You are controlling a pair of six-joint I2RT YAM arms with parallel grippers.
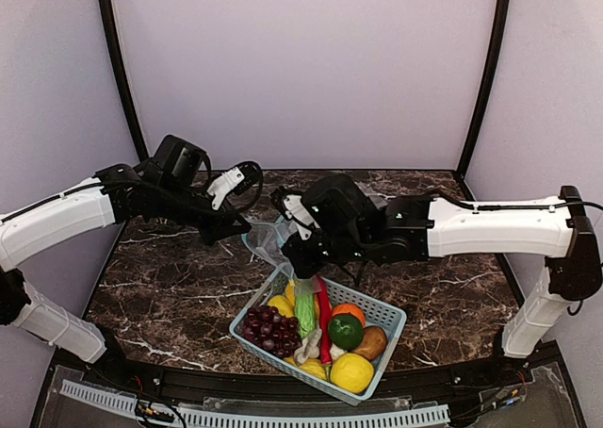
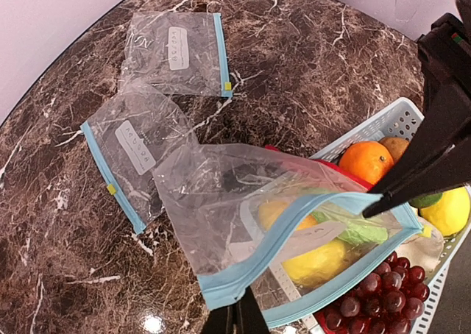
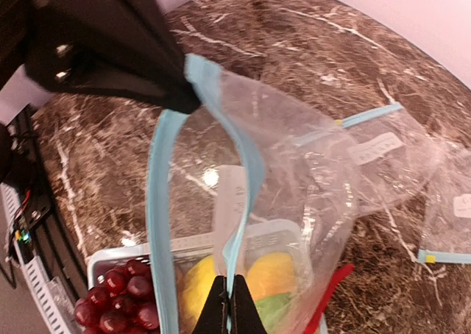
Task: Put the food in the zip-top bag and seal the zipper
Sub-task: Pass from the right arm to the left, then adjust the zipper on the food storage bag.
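A clear zip-top bag (image 1: 267,240) hangs in the air over the far end of the basket, stretched between both grippers. My left gripper (image 2: 237,304) is shut on one end of its light blue zipper (image 2: 294,227). My right gripper (image 3: 229,286) is shut on the zipper strip (image 3: 246,165) at the other side. The two strips stand apart, so the mouth gapes. The bag looks empty; fruit shows only through the plastic. The orange (image 1: 349,311), dark green avocado (image 1: 345,332) and light green gourd (image 1: 304,307) lie in the basket.
The pale blue basket (image 1: 391,313) near the front edge also holds purple grapes (image 1: 267,326), a red chili (image 1: 324,315), yellow fruit (image 1: 351,372) and a brown one (image 1: 374,341). Two more flat bags (image 2: 176,51) (image 2: 132,146) lie on the marble table (image 1: 179,296).
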